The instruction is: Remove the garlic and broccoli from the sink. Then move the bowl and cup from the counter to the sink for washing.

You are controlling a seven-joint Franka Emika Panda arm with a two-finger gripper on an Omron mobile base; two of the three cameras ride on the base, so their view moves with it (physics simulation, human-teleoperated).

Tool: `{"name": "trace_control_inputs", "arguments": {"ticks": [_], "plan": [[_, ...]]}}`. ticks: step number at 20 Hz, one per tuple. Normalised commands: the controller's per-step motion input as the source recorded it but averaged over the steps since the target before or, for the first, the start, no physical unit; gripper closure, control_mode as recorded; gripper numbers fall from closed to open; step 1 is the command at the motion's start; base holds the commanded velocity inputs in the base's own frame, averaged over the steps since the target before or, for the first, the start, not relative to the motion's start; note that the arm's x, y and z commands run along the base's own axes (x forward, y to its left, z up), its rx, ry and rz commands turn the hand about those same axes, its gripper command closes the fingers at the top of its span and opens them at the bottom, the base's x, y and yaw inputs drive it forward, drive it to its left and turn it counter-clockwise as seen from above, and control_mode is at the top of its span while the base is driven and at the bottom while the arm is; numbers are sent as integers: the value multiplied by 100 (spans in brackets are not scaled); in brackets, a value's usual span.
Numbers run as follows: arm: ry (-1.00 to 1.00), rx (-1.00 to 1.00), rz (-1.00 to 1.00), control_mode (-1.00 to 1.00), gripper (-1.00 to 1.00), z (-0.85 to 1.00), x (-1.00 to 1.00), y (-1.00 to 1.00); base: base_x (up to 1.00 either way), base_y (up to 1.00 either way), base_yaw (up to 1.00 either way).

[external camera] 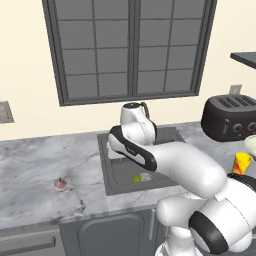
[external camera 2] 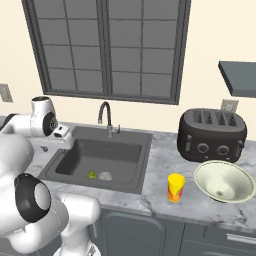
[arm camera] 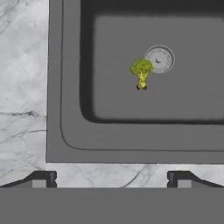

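The garlic (external camera: 60, 185) lies on the marble counter (external camera: 35, 165) left of the sink (external camera: 106, 175). In the dark basin the broccoli (arm camera: 141, 72) (external camera: 136, 178) (external camera 2: 92, 175) sits just beside the round drain disc (arm camera: 159, 59). My gripper (arm camera: 111, 180) hangs open over the sink's front rim, with nothing between its fingertips (arm camera: 43, 179). The broccoli is ahead of it, down in the basin. To the right of the sink, the yellow cup (external camera 2: 175, 187) (external camera: 242, 163) stands on the counter. The wide pale bowl (external camera 2: 223, 181) is right of the cup.
A dark toaster (external camera 2: 212, 135) stands on the counter behind the bowl and cup. The gooseneck tap (external camera 2: 105, 117) rises at the back edge of the sink. A window fills the wall behind. A dark shelf (external camera 2: 240, 77) juts out at the upper right.
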Motion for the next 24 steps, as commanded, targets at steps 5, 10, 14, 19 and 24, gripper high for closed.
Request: {"name": "trace_control_inputs", "arguments": {"ticks": [5,10,14,19,24], "plan": [[0,1,18,-100,-100,0,0,-34,0,0,0],[0,1,14,-100,-100,0,4,-32,0,0,0],[0,0,12,-100,-100,0,7,-29,0,0,0],[0,0,6,-100,-100,-1,10,-25,0,0,0],[0,1,0,-100,-100,-4,16,-15,0,0,0]]}}
